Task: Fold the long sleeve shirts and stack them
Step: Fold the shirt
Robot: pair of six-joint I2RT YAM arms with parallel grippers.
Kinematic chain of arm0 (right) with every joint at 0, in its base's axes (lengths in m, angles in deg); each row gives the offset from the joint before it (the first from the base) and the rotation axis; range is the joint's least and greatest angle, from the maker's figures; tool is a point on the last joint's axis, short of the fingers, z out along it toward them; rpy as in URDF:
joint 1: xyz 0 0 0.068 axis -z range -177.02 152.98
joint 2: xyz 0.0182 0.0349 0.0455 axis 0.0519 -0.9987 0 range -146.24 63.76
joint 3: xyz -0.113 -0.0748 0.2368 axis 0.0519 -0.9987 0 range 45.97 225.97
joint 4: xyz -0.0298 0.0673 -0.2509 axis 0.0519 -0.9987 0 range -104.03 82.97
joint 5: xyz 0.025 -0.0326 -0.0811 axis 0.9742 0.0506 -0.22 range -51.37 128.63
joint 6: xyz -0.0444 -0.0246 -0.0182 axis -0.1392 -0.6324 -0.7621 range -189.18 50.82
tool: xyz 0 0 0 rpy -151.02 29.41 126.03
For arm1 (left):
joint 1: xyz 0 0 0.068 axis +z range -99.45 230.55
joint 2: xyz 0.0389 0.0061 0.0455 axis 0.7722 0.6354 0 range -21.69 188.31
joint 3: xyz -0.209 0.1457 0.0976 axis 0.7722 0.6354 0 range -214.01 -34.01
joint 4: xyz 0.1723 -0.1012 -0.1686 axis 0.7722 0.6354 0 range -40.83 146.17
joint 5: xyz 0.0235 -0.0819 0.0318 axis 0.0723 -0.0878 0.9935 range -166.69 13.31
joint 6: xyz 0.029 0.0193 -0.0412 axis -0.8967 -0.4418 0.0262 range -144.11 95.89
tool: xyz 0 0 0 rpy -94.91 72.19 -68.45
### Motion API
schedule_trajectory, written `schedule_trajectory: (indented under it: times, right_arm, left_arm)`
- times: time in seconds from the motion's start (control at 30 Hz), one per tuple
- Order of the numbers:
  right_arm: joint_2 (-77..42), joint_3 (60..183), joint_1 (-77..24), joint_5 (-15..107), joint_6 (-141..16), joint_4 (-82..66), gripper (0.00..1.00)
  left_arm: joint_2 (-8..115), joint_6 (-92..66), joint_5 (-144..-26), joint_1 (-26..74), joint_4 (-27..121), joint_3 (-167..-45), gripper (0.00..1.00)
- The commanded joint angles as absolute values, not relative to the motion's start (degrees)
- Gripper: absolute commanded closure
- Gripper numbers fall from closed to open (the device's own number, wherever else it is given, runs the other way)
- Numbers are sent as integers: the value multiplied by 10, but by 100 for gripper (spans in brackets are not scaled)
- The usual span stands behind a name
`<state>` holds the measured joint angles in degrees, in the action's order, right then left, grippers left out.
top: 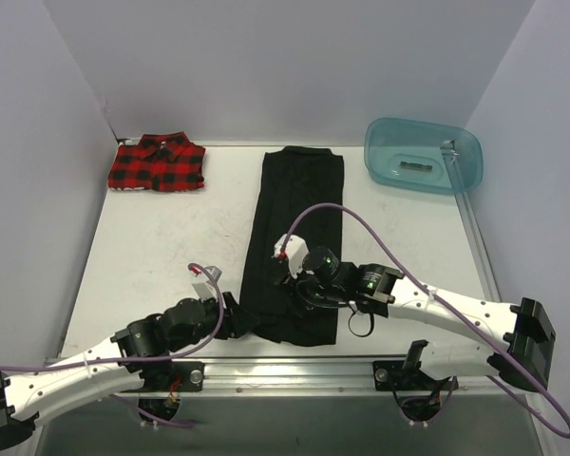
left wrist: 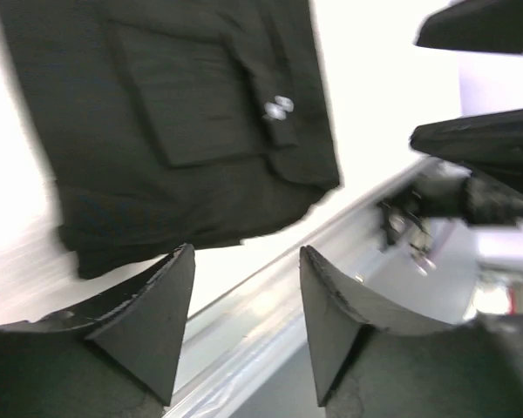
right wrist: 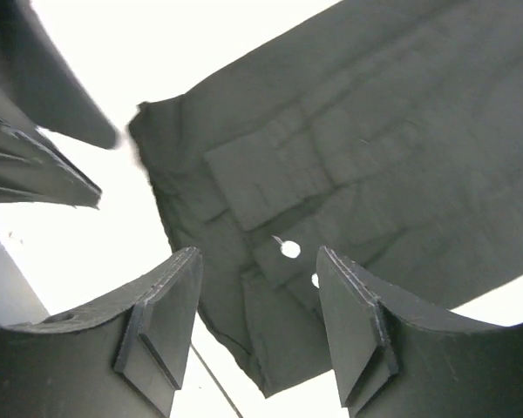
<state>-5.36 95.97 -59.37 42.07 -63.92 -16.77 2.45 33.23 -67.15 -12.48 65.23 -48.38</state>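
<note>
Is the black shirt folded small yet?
Only partly: the black shirt lies as a long narrow strip, unlike the compact folded plaid shirt.

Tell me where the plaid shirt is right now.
In the top view, the plaid shirt lies folded in the far left corner of the table, left of the black shirt.

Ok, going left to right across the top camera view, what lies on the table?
Folded red-and-black plaid flannel shirt → black shirt folded into a long strip → translucent teal plastic tub.
</note>
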Motion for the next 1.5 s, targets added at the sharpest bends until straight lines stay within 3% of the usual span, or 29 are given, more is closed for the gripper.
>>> schedule_trajectory:
  times: [0.0, 0.07, 0.17, 0.4, 0.5, 0.7, 1.2, 1.47]
  right_arm:
    - [-49, 936, -571, 359, -583, -188, 46]
    - [-59, 927, -553, 354, -564, -188, 47]
    - [-74, 921, -534, 357, -541, -186, 49]
    - [-127, 960, -534, 423, -528, -167, 52]
    - [-173, 1004, -544, 429, -520, -150, 55]
    - [-295, 1084, -554, 477, -494, -108, 59]
    - [-503, 1209, -557, 526, -482, -110, 61]
    - [-548, 1225, -541, 516, -468, -124, 63]
  left_arm:
    - [43, 362, -591, -119, 739, -537, 41]
    - [83, 376, -569, -101, 761, -562, 48]
    - [138, 343, -576, -42, 762, -587, 49]
    - [255, 203, -803, 142, 700, -610, 43]
    - [280, 198, -844, 148, 683, -602, 50]
    - [278, 229, -900, 146, 646, -552, 55]
    - [302, 235, -916, 144, 661, -525, 56]
    - [314, 244, -949, 123, 691, -525, 76]
